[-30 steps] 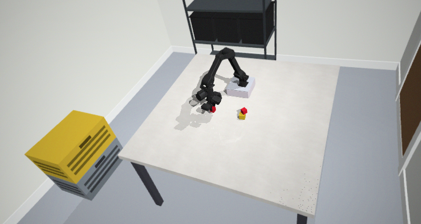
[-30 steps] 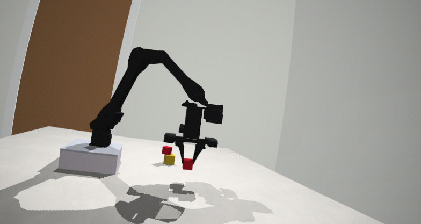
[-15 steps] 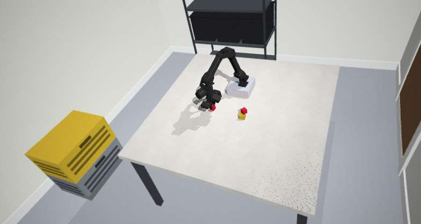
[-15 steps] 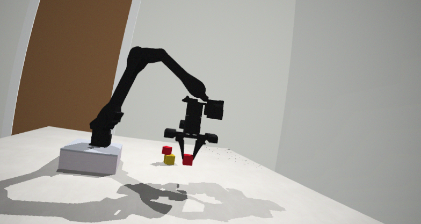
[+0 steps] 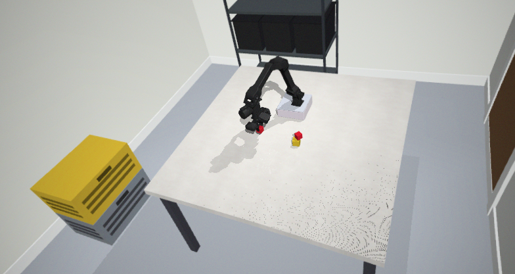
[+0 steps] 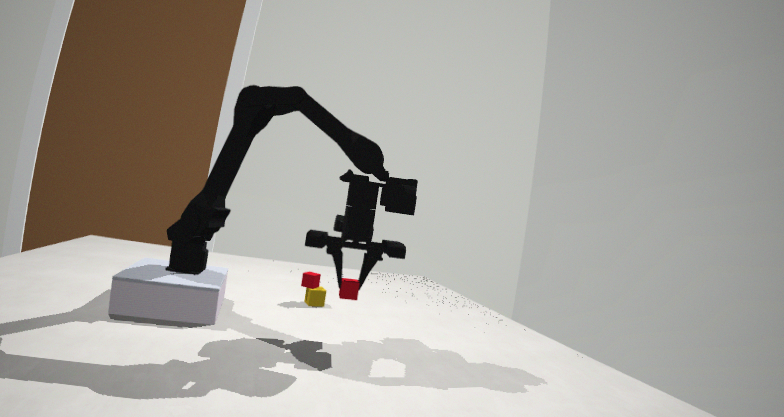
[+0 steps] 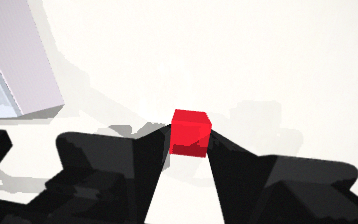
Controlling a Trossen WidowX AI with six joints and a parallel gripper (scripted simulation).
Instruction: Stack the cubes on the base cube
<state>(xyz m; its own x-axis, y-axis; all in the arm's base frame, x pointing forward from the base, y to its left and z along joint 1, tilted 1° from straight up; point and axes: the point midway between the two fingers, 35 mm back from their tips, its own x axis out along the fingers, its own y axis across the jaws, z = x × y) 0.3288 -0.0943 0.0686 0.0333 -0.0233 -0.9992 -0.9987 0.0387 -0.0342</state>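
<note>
Carrying the second red cube (image 5: 260, 129) (image 6: 349, 289) (image 7: 190, 134) clenched between its fingertips, the gripper (image 5: 258, 128) (image 6: 349, 286) (image 7: 189, 130) hangs at lower centre-right of the exterior view, apart from the yellow base cube (image 5: 295, 142) (image 6: 315, 296). The first red cube (image 5: 298, 135) (image 6: 310, 279) sits off-centre on that base, right of centre in the top view. Lowering too near it could knock it off its corner; a tilted grip or sticky release might shift the base or leave the held cube overhanging. All three cubes look matte, plain and sharp-edged; the tabletop (image 5: 216, 185) (image 6: 494, 370) is pale, faintly mottled.
</note>
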